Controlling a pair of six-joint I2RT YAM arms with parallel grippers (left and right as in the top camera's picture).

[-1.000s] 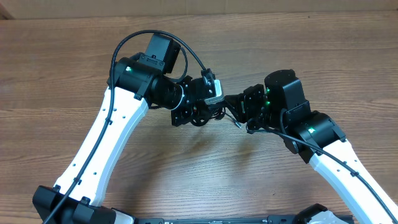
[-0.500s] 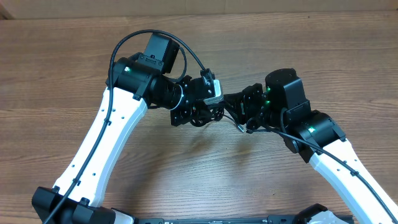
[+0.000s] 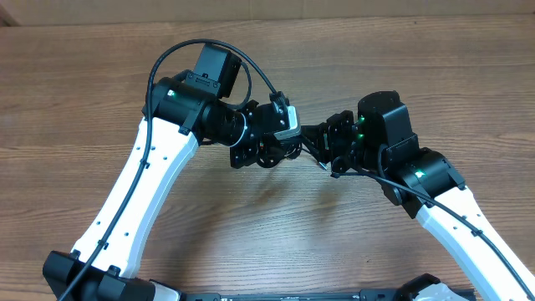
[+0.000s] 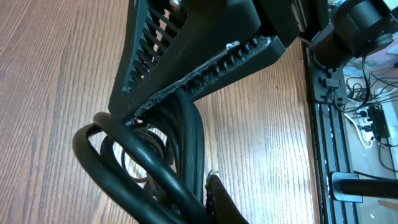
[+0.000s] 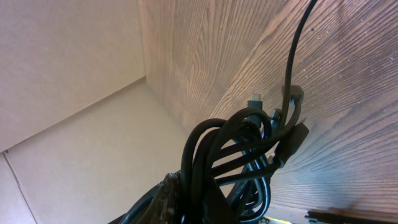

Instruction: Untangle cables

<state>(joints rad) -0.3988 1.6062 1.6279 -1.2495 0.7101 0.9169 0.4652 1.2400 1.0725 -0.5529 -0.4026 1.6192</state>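
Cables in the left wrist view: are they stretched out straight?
No, the cables curl in bunched loops, pinched at the tip of the left hand.

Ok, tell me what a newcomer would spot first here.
At the middle of the wooden table, the left gripper and right gripper meet, both shut on one black tangle of cables between them. In the right wrist view the loops bunch thickly, plug tips poking out.

The cables (image 3: 310, 139) sit bunched between the left end effector (image 3: 292, 140) and right end effector (image 3: 328, 149), over the table (image 3: 251, 238) centre
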